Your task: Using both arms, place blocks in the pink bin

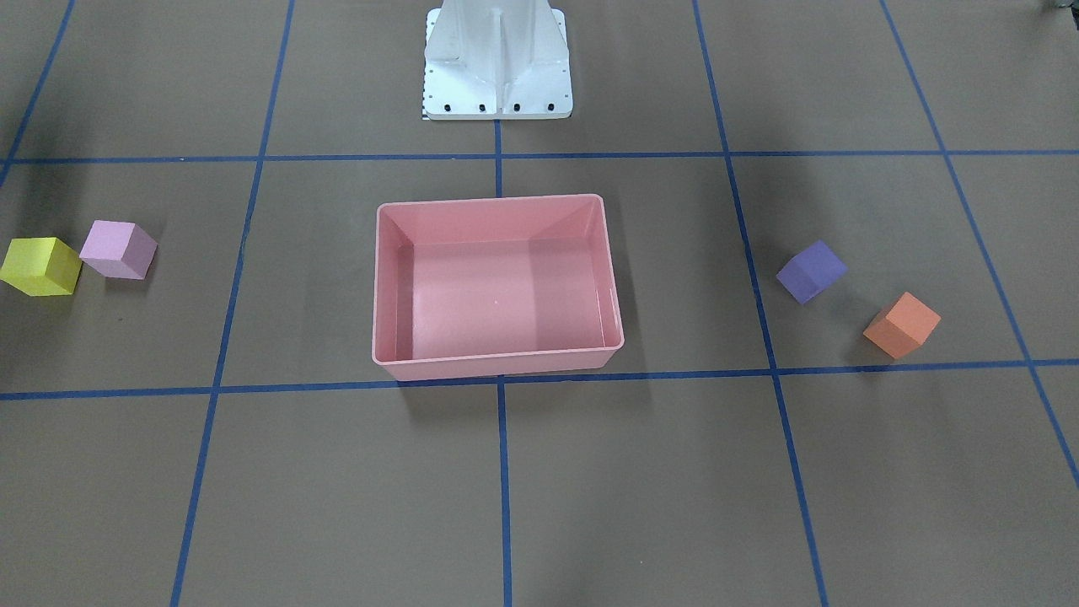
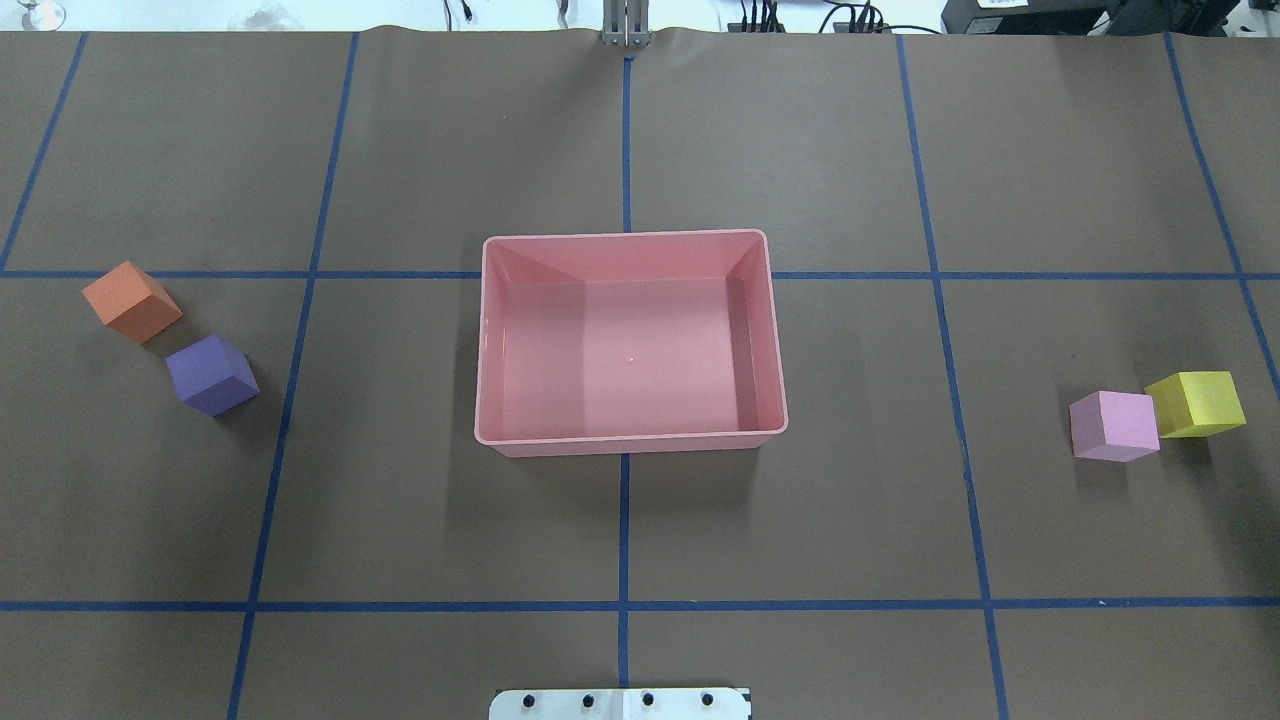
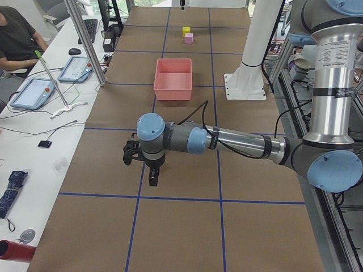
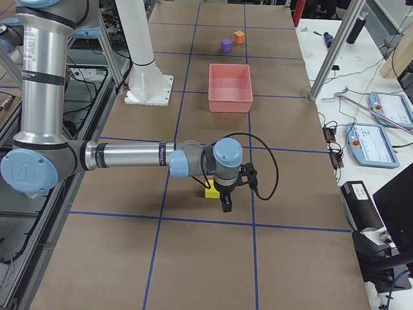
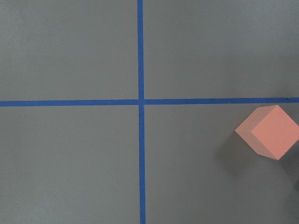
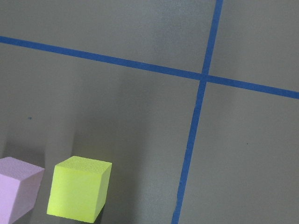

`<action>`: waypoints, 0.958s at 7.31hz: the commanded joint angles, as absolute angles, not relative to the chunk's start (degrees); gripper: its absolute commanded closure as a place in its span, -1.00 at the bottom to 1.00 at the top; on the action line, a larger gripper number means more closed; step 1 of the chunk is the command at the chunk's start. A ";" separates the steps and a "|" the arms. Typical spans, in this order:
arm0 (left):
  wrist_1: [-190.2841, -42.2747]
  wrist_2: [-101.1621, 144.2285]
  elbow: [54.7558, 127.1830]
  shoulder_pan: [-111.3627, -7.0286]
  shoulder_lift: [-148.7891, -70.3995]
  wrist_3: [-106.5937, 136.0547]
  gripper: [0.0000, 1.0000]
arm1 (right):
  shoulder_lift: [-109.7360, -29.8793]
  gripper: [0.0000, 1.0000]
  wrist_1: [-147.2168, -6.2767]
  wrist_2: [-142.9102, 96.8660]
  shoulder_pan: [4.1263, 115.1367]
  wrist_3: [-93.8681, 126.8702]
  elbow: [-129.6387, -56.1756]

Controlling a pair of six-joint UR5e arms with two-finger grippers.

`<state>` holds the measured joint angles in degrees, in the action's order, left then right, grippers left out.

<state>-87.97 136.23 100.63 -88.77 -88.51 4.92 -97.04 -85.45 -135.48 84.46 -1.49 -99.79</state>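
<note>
The pink bin (image 2: pixel 630 442) stands in the middle of the table with nothing in it. The orange block (image 2: pixel 131 301) and the purple block (image 2: pixel 211 374) lie on the robot's left side. The light pink block (image 2: pixel 1113 425) and the yellow block (image 2: pixel 1195 403) stand close together on its right side. My left gripper (image 3: pixel 152 177) hangs above the table's left end, and its wrist view shows the orange block (image 5: pixel 268 132) at the right edge. My right gripper (image 4: pixel 224 203) hangs next to the yellow block (image 4: pixel 211 192). I cannot tell whether either gripper is open or shut.
The white base pedestal (image 1: pixel 497 63) stands behind the bin. Blue tape lines (image 2: pixel 624 150) divide the brown table cover into squares. Side benches hold tablets (image 3: pixel 37 93) and cables, and a seated person (image 3: pixel 17 39) is at the far left.
</note>
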 commanded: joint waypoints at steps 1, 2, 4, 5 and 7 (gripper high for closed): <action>-88.85 136.14 100.98 -88.77 -87.29 4.92 -1.00 | -97.21 -1.00 -85.52 -135.44 84.46 -1.49 -99.32; -88.94 136.14 101.33 -88.68 -87.10 4.92 -1.00 | -97.64 -1.00 -85.17 -135.53 84.46 -1.93 -99.40; -89.56 136.23 101.86 -88.68 -85.53 4.75 -1.00 | -99.31 -1.00 -78.43 -135.79 84.29 -1.76 -99.06; -90.60 136.32 102.74 -88.68 -84.30 4.83 -1.00 | -99.75 -1.00 -77.01 -138.75 84.20 -1.32 -99.14; -90.70 136.23 102.48 -88.68 -84.55 5.19 -1.00 | -100.11 -1.00 -76.73 -139.93 82.55 2.60 -99.14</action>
<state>-90.47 136.25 102.59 -88.68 -84.68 5.10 -99.91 -77.25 -139.39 83.87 -0.53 -99.15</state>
